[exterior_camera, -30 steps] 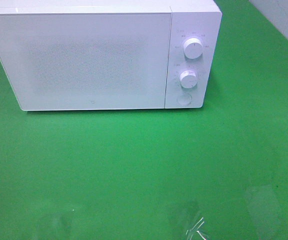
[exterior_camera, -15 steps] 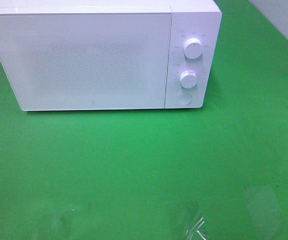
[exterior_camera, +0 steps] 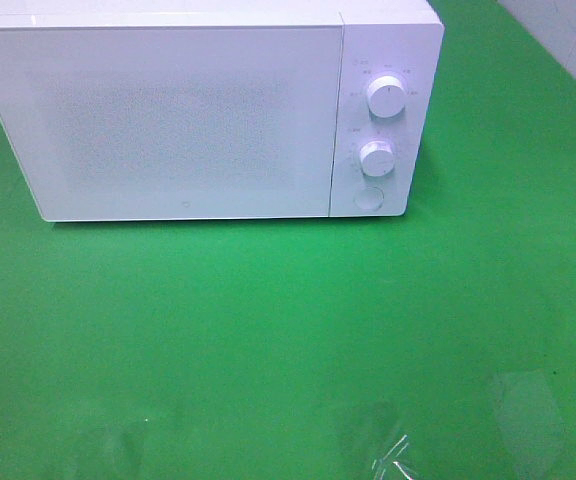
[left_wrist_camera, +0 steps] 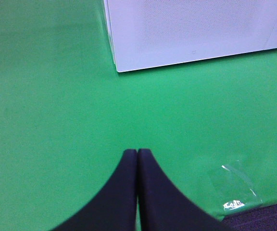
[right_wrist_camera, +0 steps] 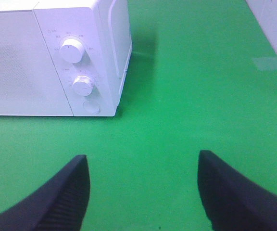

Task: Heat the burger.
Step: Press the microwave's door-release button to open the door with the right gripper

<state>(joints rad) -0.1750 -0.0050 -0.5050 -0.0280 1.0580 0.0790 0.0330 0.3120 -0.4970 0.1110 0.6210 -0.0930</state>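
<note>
The burger is not in view in any frame. A white microwave [exterior_camera: 183, 115] stands at the back of the green table with its door closed; it also shows in the left wrist view [left_wrist_camera: 196, 31] and the right wrist view [right_wrist_camera: 52, 53]. Its panel has two knobs [exterior_camera: 385, 96] and a round button [exterior_camera: 368, 198]. My left gripper [left_wrist_camera: 137, 153] is shut and empty, high over the table in front of the microwave. My right gripper [right_wrist_camera: 143, 161] is open and empty, short of the control panel. Neither gripper shows in the exterior high view.
The green table [exterior_camera: 268, 330] has clear tape patches near its front edge [exterior_camera: 388, 455] and at the front right [exterior_camera: 528, 405]. A pale wall [exterior_camera: 568, 35] borders the table at the back right.
</note>
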